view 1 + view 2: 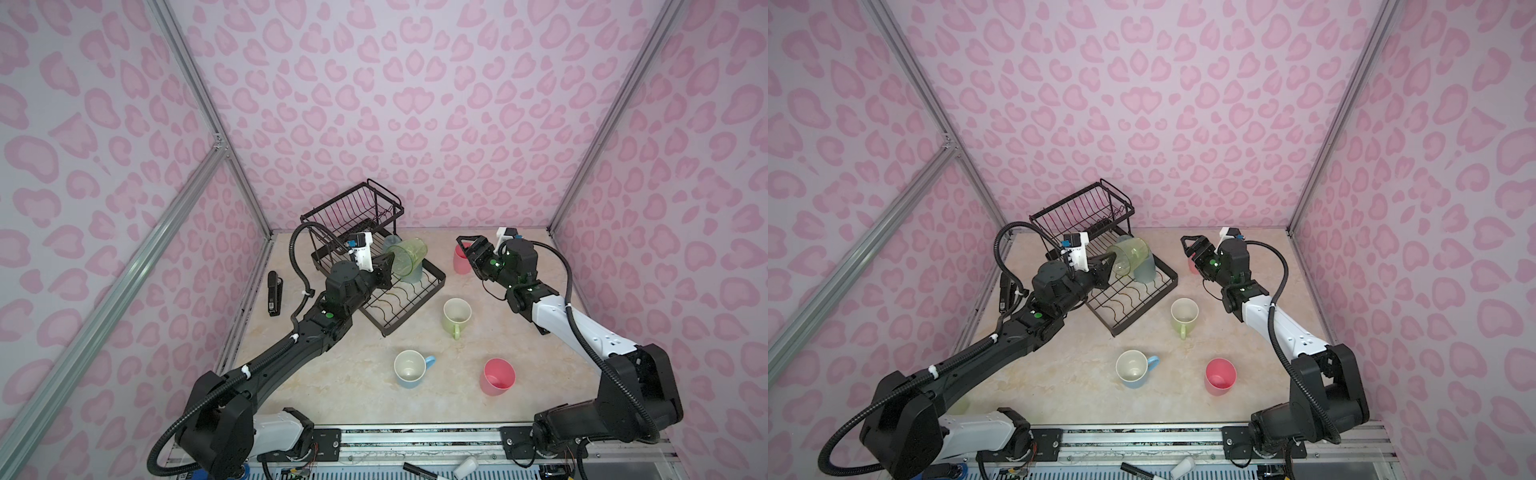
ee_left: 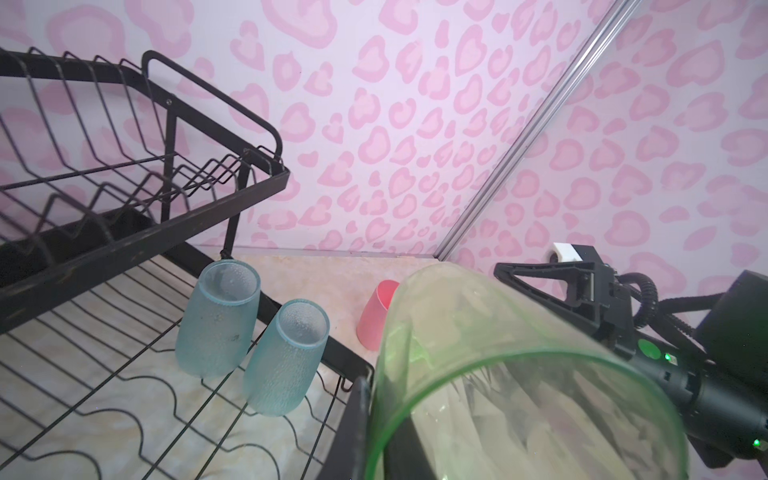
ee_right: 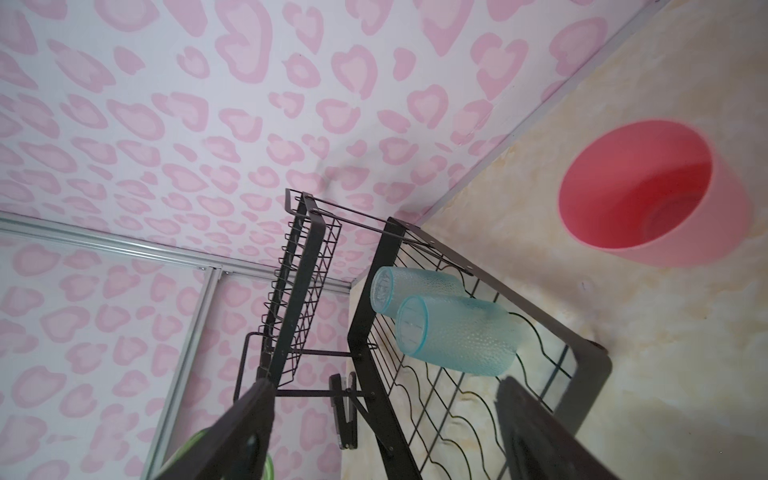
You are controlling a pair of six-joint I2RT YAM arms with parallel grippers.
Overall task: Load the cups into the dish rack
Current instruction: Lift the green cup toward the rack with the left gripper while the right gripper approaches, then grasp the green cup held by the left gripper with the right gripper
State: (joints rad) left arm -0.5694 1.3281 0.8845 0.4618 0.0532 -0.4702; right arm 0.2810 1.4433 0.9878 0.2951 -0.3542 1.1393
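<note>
My left gripper [image 1: 388, 270] [image 2: 382, 428] is shut on the rim of a translucent green tumbler [image 1: 409, 257] [image 1: 1129, 257] [image 2: 498, 374], held tilted over the lower tray of the black wire dish rack [image 1: 414, 305] [image 1: 1146, 305] [image 2: 145, 232] [image 3: 374, 291]. Two frosted blue-grey tumblers [image 2: 218, 320] [image 2: 286, 357] [image 3: 457, 334] stand upside down in that tray. My right gripper [image 1: 467, 249] [image 1: 1190, 247] [image 3: 382, 386] is open and empty beside a pink cup [image 1: 460, 259] [image 2: 374, 316] [image 3: 648, 208] at the back.
On the table stand a lime mug [image 1: 456, 316], a light-blue mug [image 1: 411, 368] and a second pink cup [image 1: 498, 376], all upright. A black stapler-like object [image 1: 273, 293] lies left of the rack. Walls enclose three sides.
</note>
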